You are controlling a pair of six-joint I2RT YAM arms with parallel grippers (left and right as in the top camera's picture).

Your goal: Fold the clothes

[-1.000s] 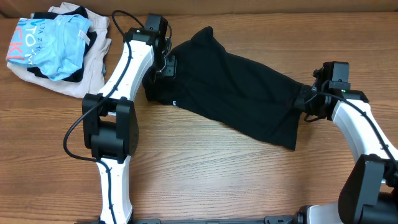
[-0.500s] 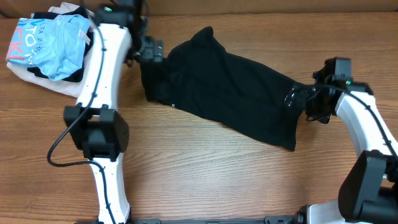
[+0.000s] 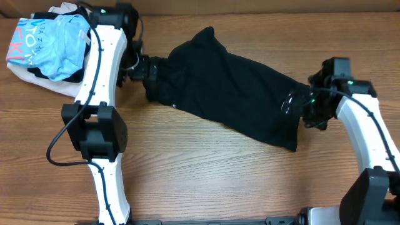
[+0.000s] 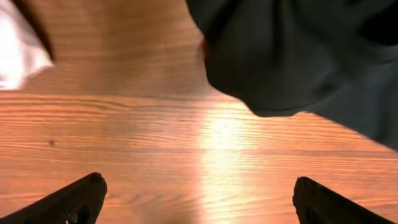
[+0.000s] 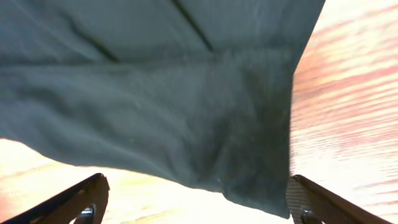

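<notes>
The clothes (image 3: 231, 94), a plain black garment with a small white tag (image 3: 175, 105), lie spread slantwise across the wooden table. My left gripper (image 3: 145, 70) hovers at the garment's left edge. In the left wrist view it (image 4: 199, 182) is open, with only bare wood between its fingers and the black cloth (image 4: 292, 56) just ahead. My right gripper (image 3: 299, 107) sits at the garment's right end. In the right wrist view it (image 5: 198, 178) is open and holds nothing, with the cloth's edge (image 5: 186, 93) lying just ahead of its fingers.
A pile with a light-blue printed garment (image 3: 53, 37) on beige cloth (image 3: 94, 62) lies at the back left, close to the left arm. A corner of the pale cloth (image 4: 18, 50) shows in the left wrist view. The left arm's black cable (image 3: 62, 144) loops beside its base.
Both grippers have opened and let go of the garment. The left gripper has pulled back leftward off the garment's left part to its edge. The right gripper stays at the right end.
</notes>
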